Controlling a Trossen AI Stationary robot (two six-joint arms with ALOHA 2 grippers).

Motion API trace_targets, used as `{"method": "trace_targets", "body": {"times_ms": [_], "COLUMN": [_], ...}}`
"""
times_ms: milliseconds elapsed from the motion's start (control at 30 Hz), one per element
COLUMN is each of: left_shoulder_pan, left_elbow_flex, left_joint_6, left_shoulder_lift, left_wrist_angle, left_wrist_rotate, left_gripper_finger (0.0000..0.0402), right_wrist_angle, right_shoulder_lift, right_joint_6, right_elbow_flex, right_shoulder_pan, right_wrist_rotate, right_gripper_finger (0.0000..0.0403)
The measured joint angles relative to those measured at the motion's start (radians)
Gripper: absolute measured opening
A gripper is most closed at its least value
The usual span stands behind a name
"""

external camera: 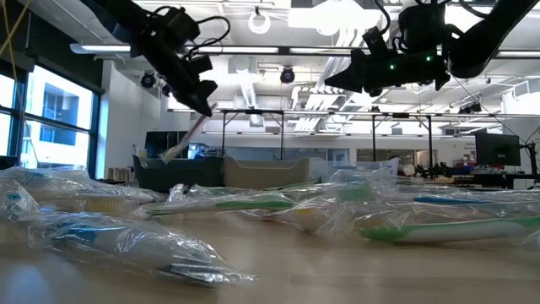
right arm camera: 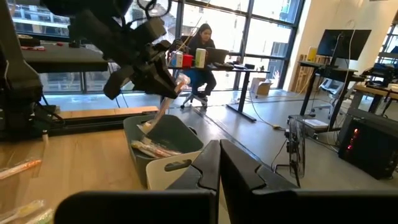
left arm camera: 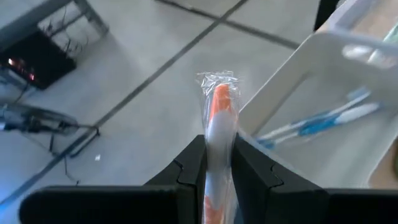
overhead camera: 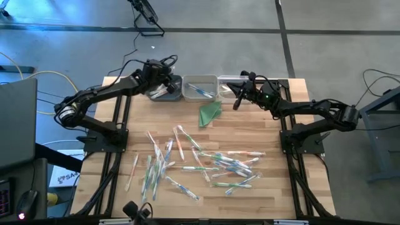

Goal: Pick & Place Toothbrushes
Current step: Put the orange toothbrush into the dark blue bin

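Toothbrush [left arm camera: 217, 134]: wrapped, orange-accented, pinched upright between the left hand's fingers; it hangs over the left bin, tip down, presumably so it can fall straight in.
Left hand [overhead camera: 161, 86]: closed narrowly on that toothbrush, raised above the far left of the tabletop, arm reaching in from the left and angled downward over the bin.
Left bin [overhead camera: 166, 87]: grey, at the tabletop's far edge; already holds some brushes.
Middle bin [overhead camera: 200, 88]: just beside it, with a blue brush [overhead camera: 201, 92] inside, which suggests sorting by colour.
Pile [overhead camera: 200, 164]: many wrapped toothbrushes scattered on the near half of the tabletop [overhead camera: 262, 131], well apart from the bins, not yet moved.
Cloth [overhead camera: 210, 113]: green, folded, near the bins.
Right hand [overhead camera: 238, 100]: fingers fully closed, holding nothing, hovering by the right bin [overhead camera: 232, 84]; seems to be waiting.
Person [right arm camera: 200, 38]: seated at a desk in the room beyond.
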Motion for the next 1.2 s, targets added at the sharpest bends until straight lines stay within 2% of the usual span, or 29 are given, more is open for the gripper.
{"method": "trace_targets", "body": {"times_ms": [433, 1200], "left_shoulder_pan": [0.038, 0.035], "left_elbow_flex": [0.0, -0.001], "left_joint_6": [-0.023, 0.007], "left_shoulder_lift": [0.001, 0.159], "left_wrist_angle": [-0.125, -0.106], "left_wrist_rotate": [0.0, 0.001], "left_gripper_finger": [0.0058, 0.0058], "right_wrist_angle": [-0.014, -0.039], "right_shoulder_lift": [0.0, 0.0], "right_joint_6": [0.0, -0.002], "right_elbow_flex": [0.0, 0.0], "right_shoulder_pan": [0.0, 0.0], "right_wrist_rotate": [0.0, 0.018], "right_gripper_finger": [0.0003, 0.0003]}}
